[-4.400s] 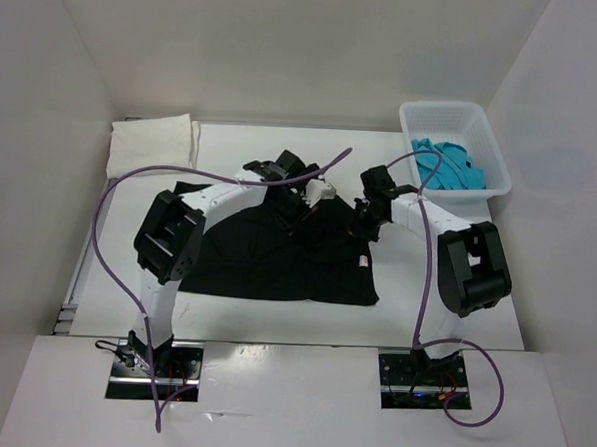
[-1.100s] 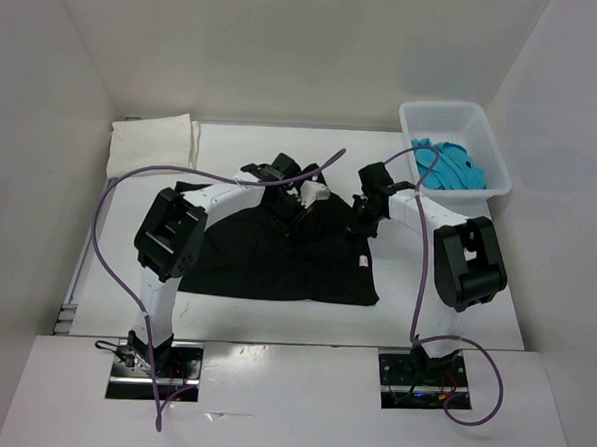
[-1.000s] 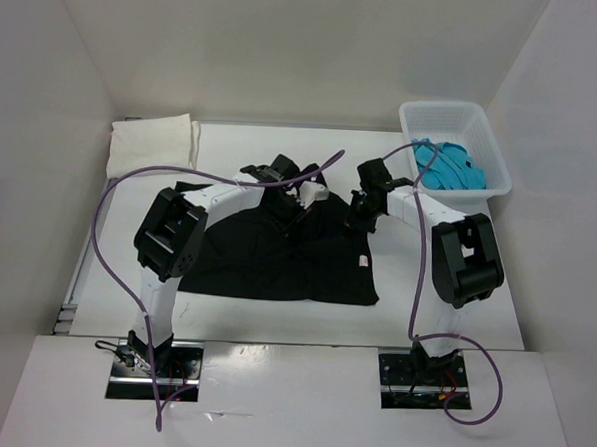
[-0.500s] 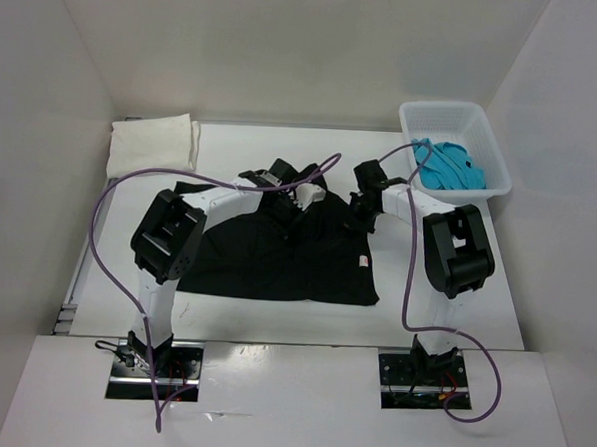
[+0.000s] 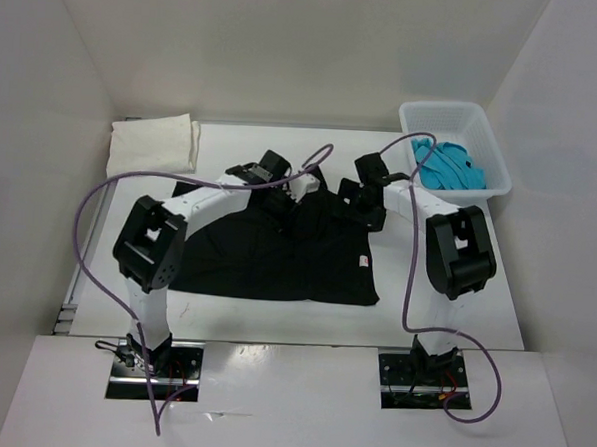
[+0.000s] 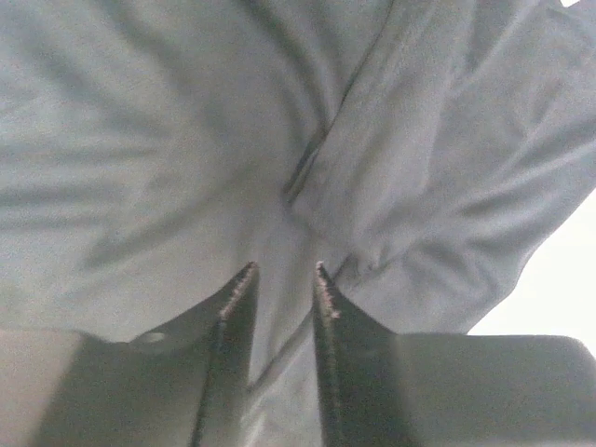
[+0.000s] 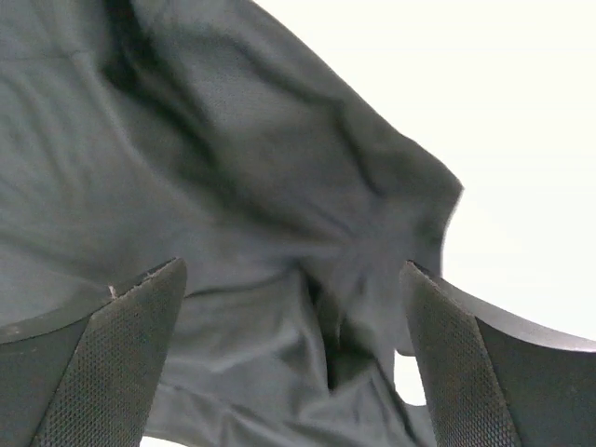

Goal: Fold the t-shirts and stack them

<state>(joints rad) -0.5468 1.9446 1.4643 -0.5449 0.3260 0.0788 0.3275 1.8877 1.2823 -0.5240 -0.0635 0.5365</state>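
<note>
The black shirt (image 5: 266, 262) lies spread in the middle of the table. The white shirt (image 5: 152, 144) sits as a folded pad at 10 o'clock. The turquoise shirt (image 5: 447, 166) is crumpled in the basket (image 5: 455, 109) at 2 o'clock.

Both grippers are low over the far edge of the black shirt. The left gripper (image 6: 282, 272) is near 12 o'clock, and its jaws stand only a little apart. Cloth shows through the narrow gap, but I see no clear pinch. The right gripper (image 7: 293, 268) is near 1 o'clock, with its jaws spread wide and nothing between them.

I judge the cloth to be thin, light and very limp. It wrinkles into soft ridges under both wrist cameras. It will sag and drag when lifted, and it will not keep any shape by itself. The best hold is on an edge or a corner, with one gripper at each end of the same edge. A raised ridge is easier to pinch than flat cloth.

In the top view the long axis of the black shirt runs from 9 to 3 o'clock. The near edge is straight and the far edge is bunched. A small white label shows near the 3 o'clock side. Where the collar points, I cannot tell.
</note>
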